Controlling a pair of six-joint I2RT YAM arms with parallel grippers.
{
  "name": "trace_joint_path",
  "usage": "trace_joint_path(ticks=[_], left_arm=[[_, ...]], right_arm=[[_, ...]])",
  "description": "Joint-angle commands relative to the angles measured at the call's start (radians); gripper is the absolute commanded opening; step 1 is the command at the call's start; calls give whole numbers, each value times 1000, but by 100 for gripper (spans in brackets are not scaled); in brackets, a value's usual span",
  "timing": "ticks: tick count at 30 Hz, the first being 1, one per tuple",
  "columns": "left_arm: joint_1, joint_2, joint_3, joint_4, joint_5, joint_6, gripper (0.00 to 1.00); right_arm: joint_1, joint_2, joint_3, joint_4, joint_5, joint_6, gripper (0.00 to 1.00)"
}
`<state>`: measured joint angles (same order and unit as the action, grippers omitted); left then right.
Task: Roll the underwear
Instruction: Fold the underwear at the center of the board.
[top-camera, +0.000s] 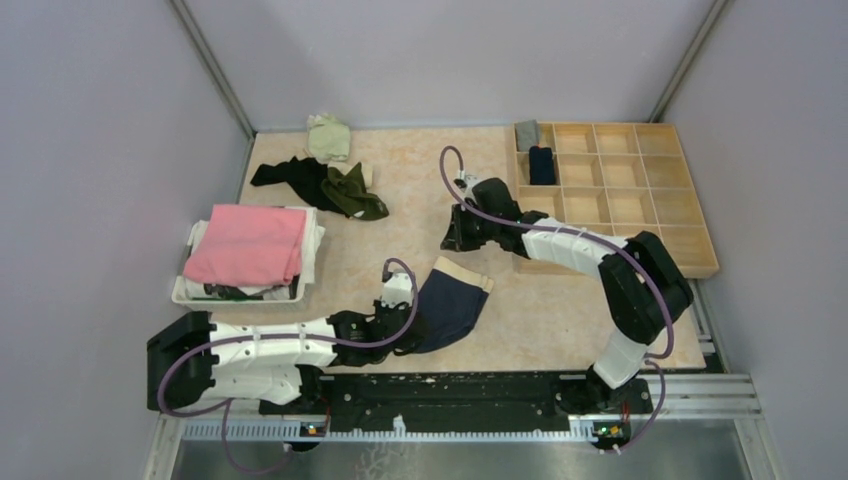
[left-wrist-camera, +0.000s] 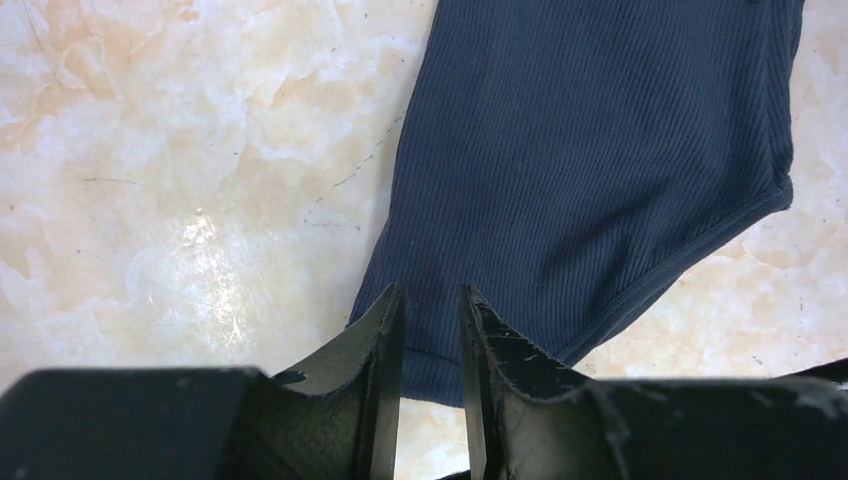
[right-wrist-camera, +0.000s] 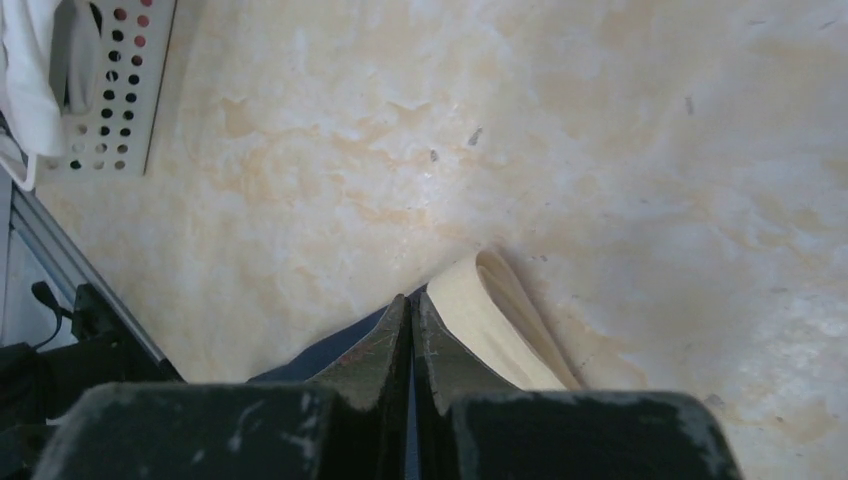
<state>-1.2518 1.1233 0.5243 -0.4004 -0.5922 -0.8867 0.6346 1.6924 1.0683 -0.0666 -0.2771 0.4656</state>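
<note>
Navy underwear (top-camera: 455, 305) with a beige waistband (right-wrist-camera: 490, 310) lies flat on the table near the front. My left gripper (top-camera: 410, 335) is at its lower left corner. In the left wrist view the narrowly open jaws (left-wrist-camera: 432, 292) stand over the hem of the ribbed navy cloth (left-wrist-camera: 600, 150), with no fold pinched between them. My right gripper (top-camera: 453, 240) is just beyond the waistband, at its far side. Its jaws (right-wrist-camera: 411, 298) are shut with nothing seen held.
A white basket (top-camera: 185, 290) at the left holds a folded pink cloth (top-camera: 248, 243). Dark (top-camera: 285, 175), olive (top-camera: 358, 195) and pale (top-camera: 328, 135) garments lie at the back left. A wooden compartment tray (top-camera: 640, 190) at the back right holds a grey roll (top-camera: 527, 133) and a navy roll (top-camera: 542, 165).
</note>
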Motion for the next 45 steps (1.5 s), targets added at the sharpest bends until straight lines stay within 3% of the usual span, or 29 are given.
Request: trace_joint_path(ticks=[1, 9, 17, 21, 25, 30, 33, 37, 41, 45], left_arm=[[2, -5, 6, 18, -29, 2, 33], [2, 67, -43, 22, -23, -70, 31], [2, 81, -76, 18, 1, -122, 30], [2, 84, -83, 15, 14, -133, 29], [2, 69, -48, -23, 0, -121, 29], [2, 19, 42, -94, -56, -77, 33], [2, -14, 86, -104, -89, -42, 38], [2, -55, 131, -69, -121, 22, 45], [3, -91, 139, 3, -132, 96, 55], [14, -128, 126, 83, -141, 161, 66]], right_arm=[[35, 59, 47, 43, -72, -4, 0], [35, 181, 75, 58, -77, 1, 0], [34, 201, 61, 1, 105, -1, 0], [35, 185, 51, 3, 120, -9, 0], [34, 66, 16, 37, 103, -23, 0], [31, -161, -76, 1, 198, -27, 24], [14, -289, -160, -39, 252, -16, 32], [-58, -432, -288, -73, 238, 24, 59], [-146, -586, -425, -23, 152, 41, 71], [-158, -665, -446, -71, 148, 35, 82]])
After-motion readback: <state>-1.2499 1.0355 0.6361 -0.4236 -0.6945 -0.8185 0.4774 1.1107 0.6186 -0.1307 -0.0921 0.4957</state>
